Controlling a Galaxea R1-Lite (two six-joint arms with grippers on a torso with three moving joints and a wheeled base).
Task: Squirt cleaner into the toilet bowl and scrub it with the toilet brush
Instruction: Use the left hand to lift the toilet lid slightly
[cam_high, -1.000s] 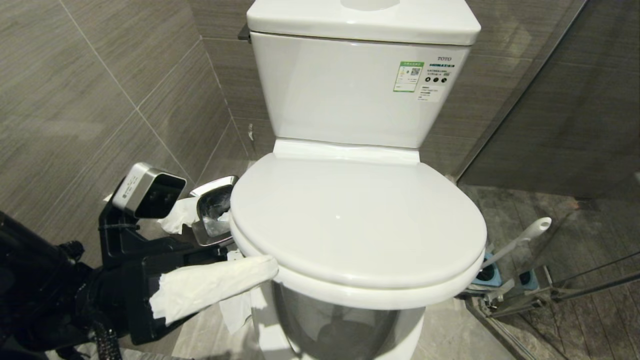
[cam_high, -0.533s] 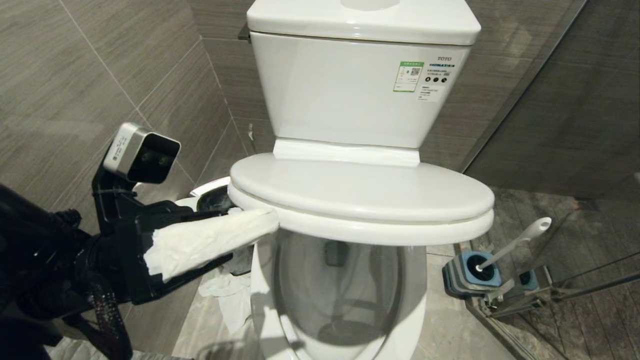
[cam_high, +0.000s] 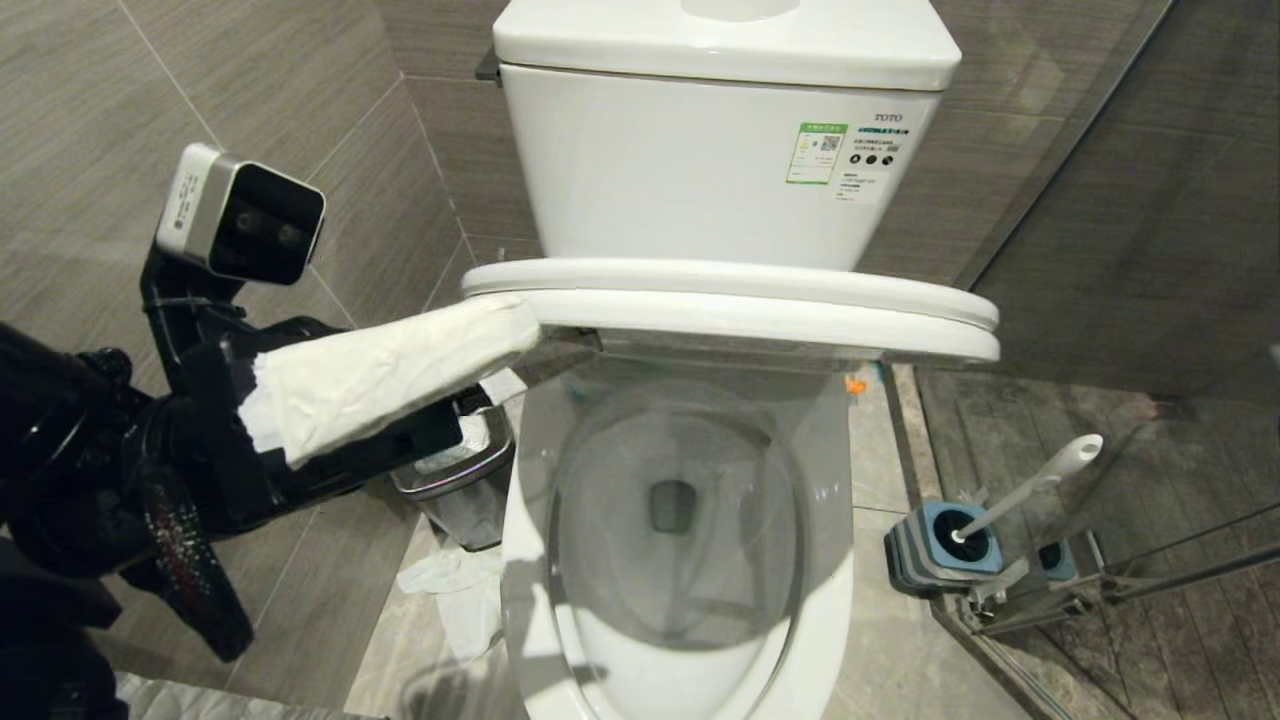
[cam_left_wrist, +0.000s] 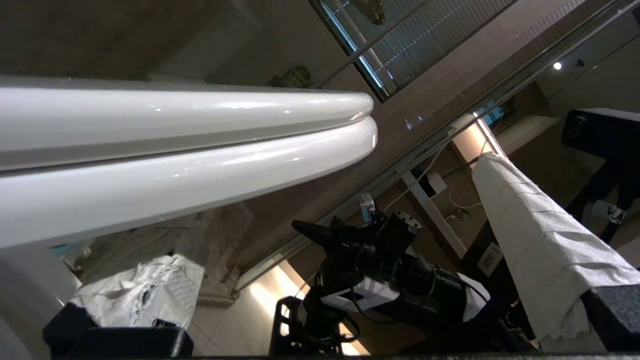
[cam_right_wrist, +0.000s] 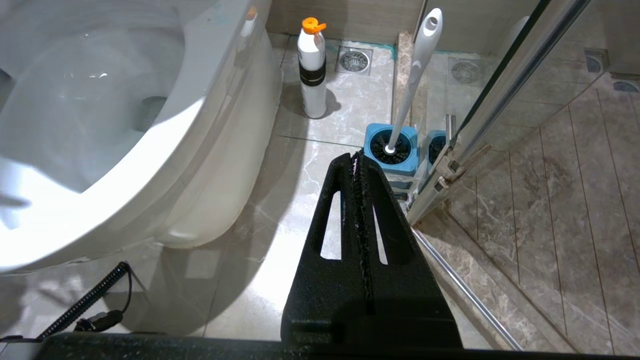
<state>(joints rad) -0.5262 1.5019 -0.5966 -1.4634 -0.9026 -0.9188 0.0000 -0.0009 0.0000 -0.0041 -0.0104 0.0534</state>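
Note:
The toilet bowl lies open to view, white and glossy; no cleaner shows in it. Its seat and lid are raised together, their edge resting on one paper-wrapped finger of my left gripper, which is open at the seat's left side. The toilet brush stands in a blue holder on the floor to the right. My right gripper is shut and empty, hanging low just short of the brush and holder.
A white bottle with an orange cap stands on the floor between toilet and holder. A steel bin and loose tissue lie left of the toilet. A glass shower door frame closes off the right. The cistern stands behind.
The seat and lid have swung up further from a partly raised position, carried by my left gripper rising at their left edge; the bowl's inside has come into view. The right arm stayed still.

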